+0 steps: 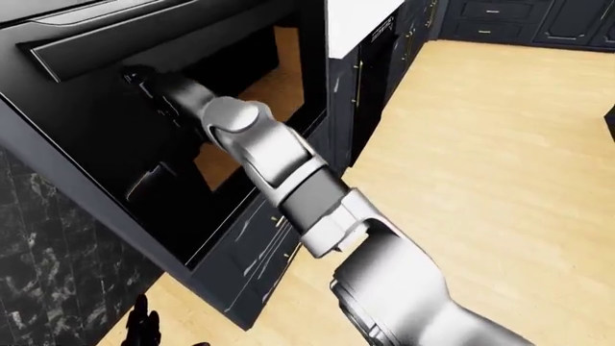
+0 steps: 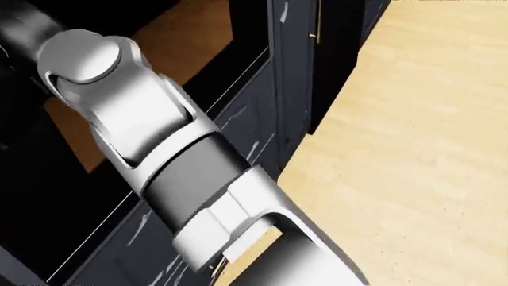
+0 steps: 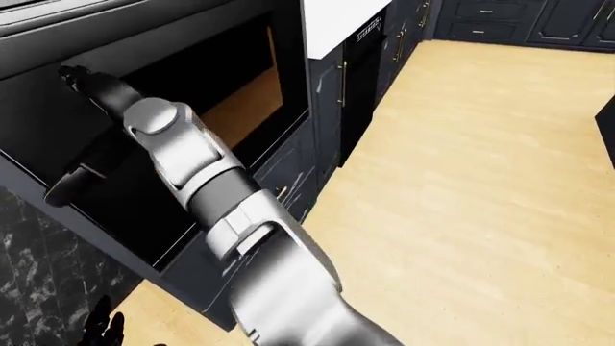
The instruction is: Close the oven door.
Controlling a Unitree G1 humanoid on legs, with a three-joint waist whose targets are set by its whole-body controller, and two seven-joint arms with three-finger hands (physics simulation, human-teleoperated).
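Spanning 12 to 5 o'clock in the left-eye view was pale wood floor point(image 1: 481, 180), dark cabinets point(image 1: 500, 18) along 1 o'clock | oven door point(image 1: 115, 166) at 9 o'clock, black, shut | right hand point(image 1: 144, 83) against door, grip unclear | left hand point(image 3: 101, 328) at 7 o'clock, grip unclear

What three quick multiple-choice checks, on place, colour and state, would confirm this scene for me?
1. The silver right arm reaches to:
A. the black glass-fronted oven door
B. the floor
C. the white countertop

2. The plank floor is:
A. grey
B. light wood
C. red

3. The oven door is:
A. shut flush
B. removed
C. open

Answers:
1. A, the dark right hand lies against the door.
2. B, pale yellow planks.
3. A, the door sits flush with the dark cabinets.
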